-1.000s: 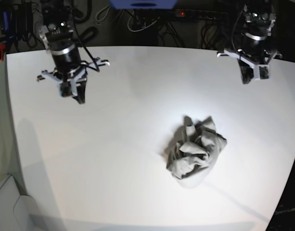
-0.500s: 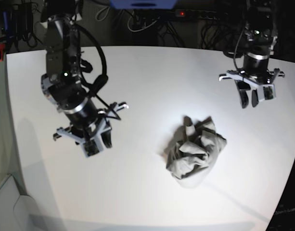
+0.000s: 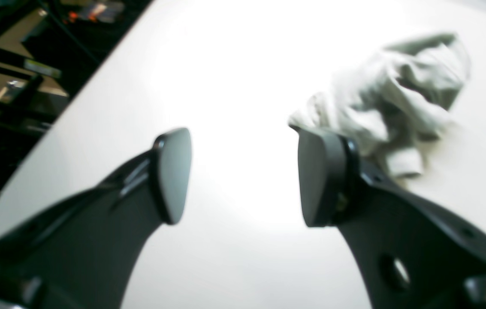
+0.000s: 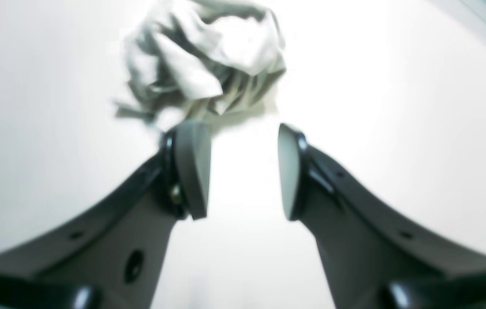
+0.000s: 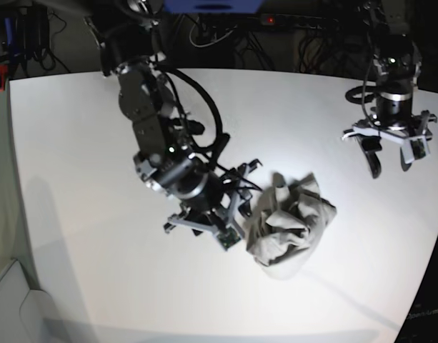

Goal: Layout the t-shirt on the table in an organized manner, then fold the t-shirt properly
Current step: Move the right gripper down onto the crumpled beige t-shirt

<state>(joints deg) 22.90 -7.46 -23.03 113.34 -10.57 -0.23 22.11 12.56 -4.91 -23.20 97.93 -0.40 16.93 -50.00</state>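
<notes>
The grey-beige t-shirt (image 5: 290,221) lies crumpled in a creased heap on my white worktop (image 5: 97,271), near its middle. My right hand (image 5: 231,231), jaws parted and empty, hovers just beside the heap's left side. My left hand (image 5: 390,158), also parted and empty, hangs apart near the far right corner. No writing is legible.

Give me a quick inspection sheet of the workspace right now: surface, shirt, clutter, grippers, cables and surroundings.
Surface: white table, bare around the cloth.
Job's things: t-shirt crumpled in a heap, not laid out.
Clutter: nothing seen.
Grippers: right gripper open, beside the heap's edge; left gripper open, apart from the shirt, empty.
Cables: dark cables behind the far edge.
Surroundings: dim equipment beyond the table, too dark to identify.
</notes>
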